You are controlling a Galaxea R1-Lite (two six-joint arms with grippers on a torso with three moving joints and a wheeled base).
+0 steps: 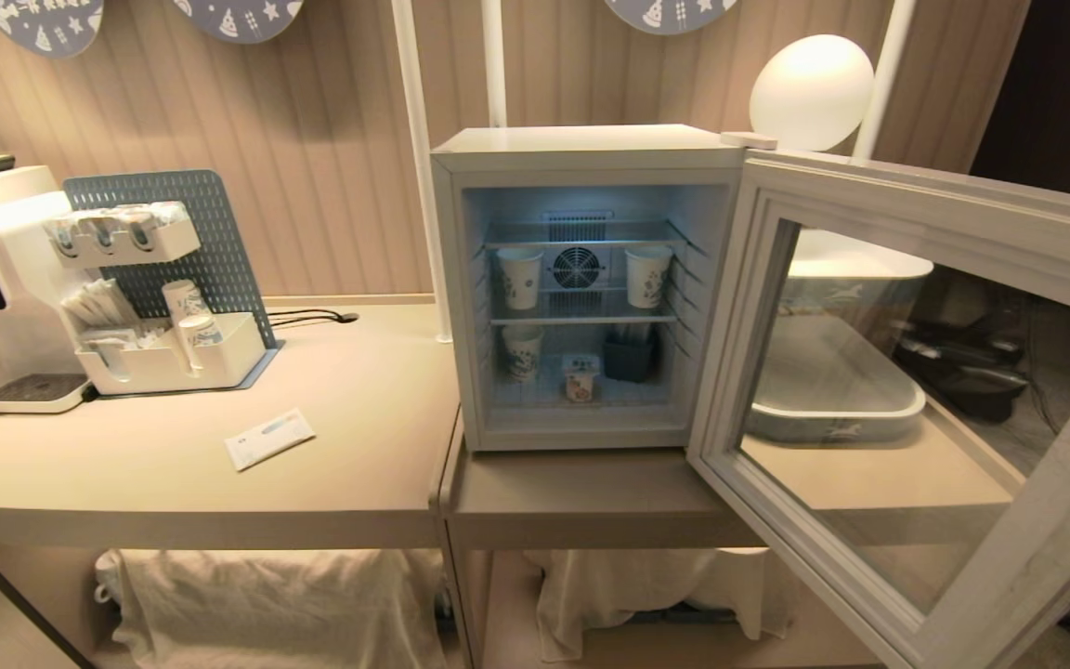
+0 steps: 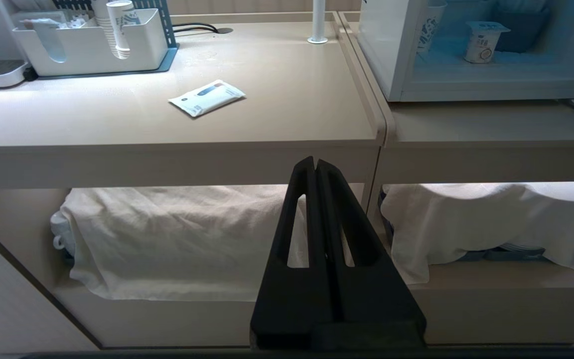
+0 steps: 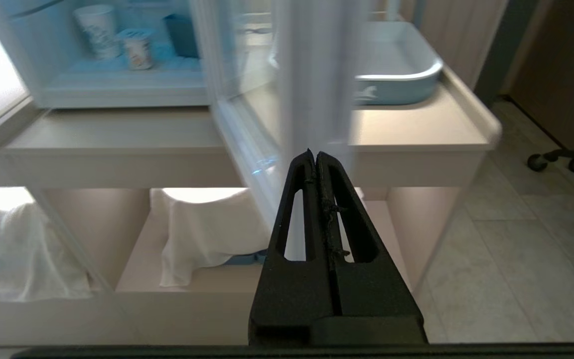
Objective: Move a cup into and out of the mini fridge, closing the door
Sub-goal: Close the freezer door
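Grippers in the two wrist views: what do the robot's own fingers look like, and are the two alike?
Both are matte black. The left gripper has two long fingers tapering from a wide blocky base to a narrow tip, each finger with an elongated slot cut through it. The right gripper has the same shape, but dark frayed bits cling along its centre seam. No cables or markings show, and neither arm appears in the head view.

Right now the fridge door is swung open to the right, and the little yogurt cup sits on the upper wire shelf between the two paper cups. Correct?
Not quite. The door is open to the right, but the cup stands on the floor of the mini fridge, beside a dark container; the head view shows it. Only paper cups occupy the upper shelf.
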